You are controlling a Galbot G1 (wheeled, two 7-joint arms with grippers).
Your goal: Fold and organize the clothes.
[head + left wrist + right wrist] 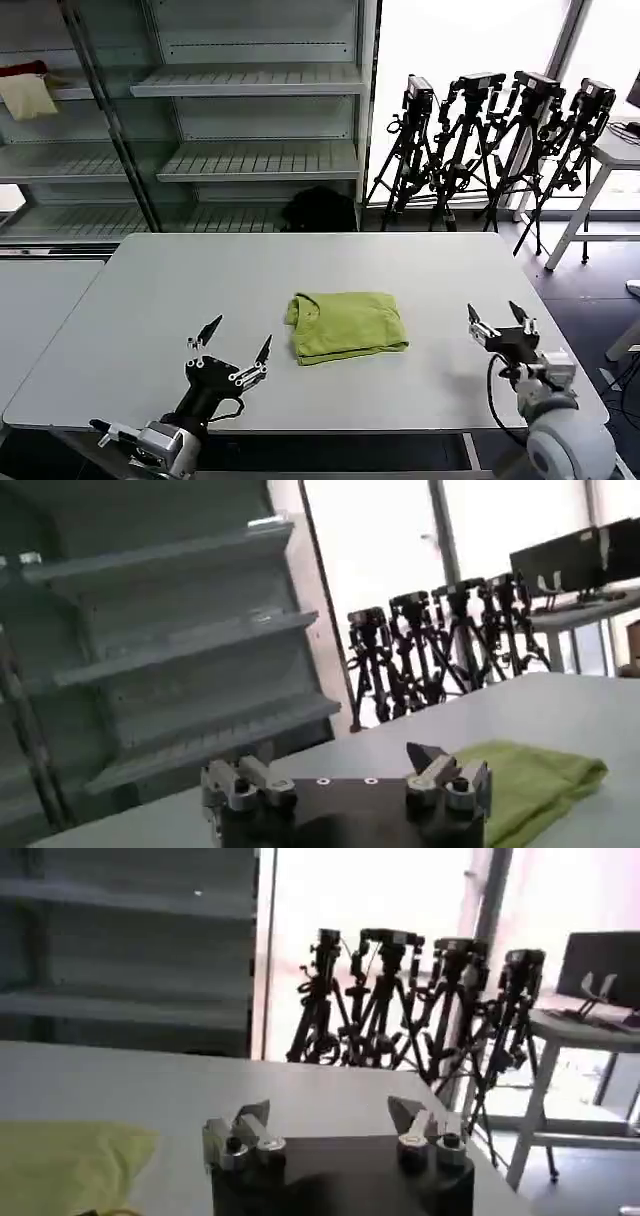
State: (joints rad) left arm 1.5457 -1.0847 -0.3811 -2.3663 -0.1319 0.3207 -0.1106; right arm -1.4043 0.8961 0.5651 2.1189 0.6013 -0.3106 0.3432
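The clothes (346, 325) are one lime yellow-green T-shirt, folded into a small rectangle near the middle of the grey table (300, 270), plain side up. My left gripper (237, 339) stands open near the table's front edge, left of the shirt and apart from it, nothing between its fingers. My right gripper (503, 319) is open to the right of the shirt, also empty. The folded shirt (525, 780) lies beyond the open left gripper (346, 755) in the left wrist view. In the right wrist view a corner of the shirt (60, 1163) lies beside the open right gripper (330, 1113).
Metal shelving (250, 120) stands behind the table, with a cream cloth (28, 92) on an upper left shelf. Black tripods (480, 140) cluster at the back right beside a white desk (615, 150). A dark bag (320, 210) sits on the bottom shelf. A second table (30, 300) adjoins at left.
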